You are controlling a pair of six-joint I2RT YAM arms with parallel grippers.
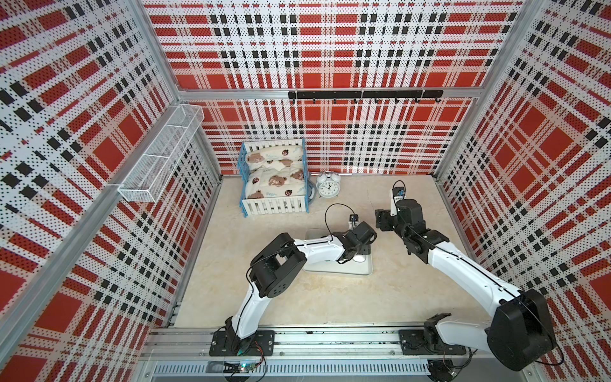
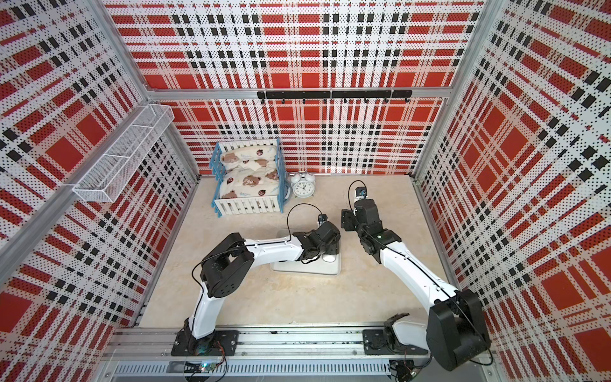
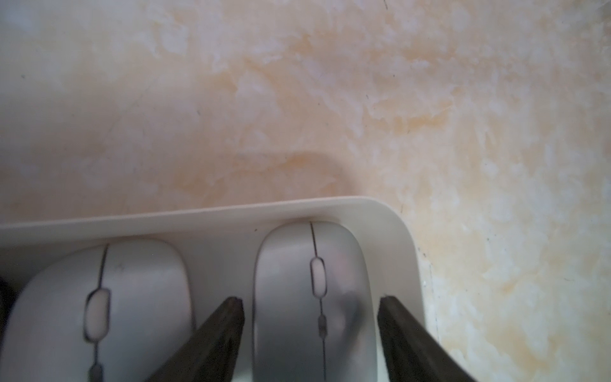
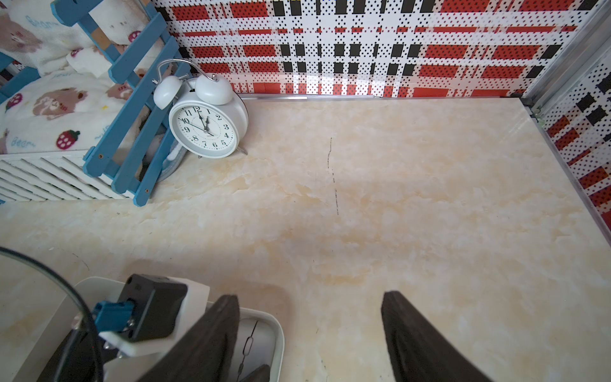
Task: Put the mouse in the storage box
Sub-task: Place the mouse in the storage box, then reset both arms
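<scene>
Our left claw (image 3: pixel 310 298) is parted astride a white mouse (image 3: pixel 287 281), with a thin gap at each finger. That mouse lies flat in an end corner of the storage box (image 3: pixel 198 215), beside a second white mouse (image 3: pixel 139 281). Our right claw (image 4: pixel 309 294) hangs open beside the box, with only table (image 4: pixel 396 198) between its fingers.

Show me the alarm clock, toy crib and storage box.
alarm clock (image 4: pixel 206 127): right wrist view, on its dial.
toy crib (image 1: pixel 276 205): in a top view, on its white slatted front.
storage box (image 3: pixel 386 213): left wrist view, on its corner rim.
</scene>
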